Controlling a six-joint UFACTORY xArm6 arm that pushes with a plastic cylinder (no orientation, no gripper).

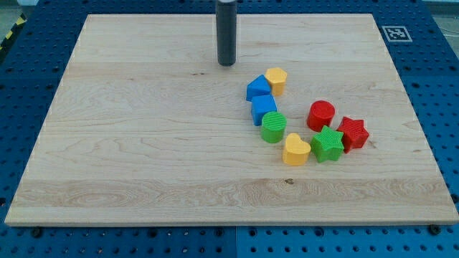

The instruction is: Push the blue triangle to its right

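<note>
The blue triangle [257,87] lies right of the board's middle, touching a yellow pentagon-like block [276,79] on its right and a blue cube [263,109] just below it. My tip [226,63] rests on the board up and to the left of the blue triangle, a short gap away, touching no block.
A green cylinder [273,127] sits below the blue cube. A yellow heart [295,150], green star [327,143], red cylinder [321,115] and red star [353,132] cluster to the right. The wooden board [129,143] lies on a blue pegboard table; a marker tag [396,32] is at the top right.
</note>
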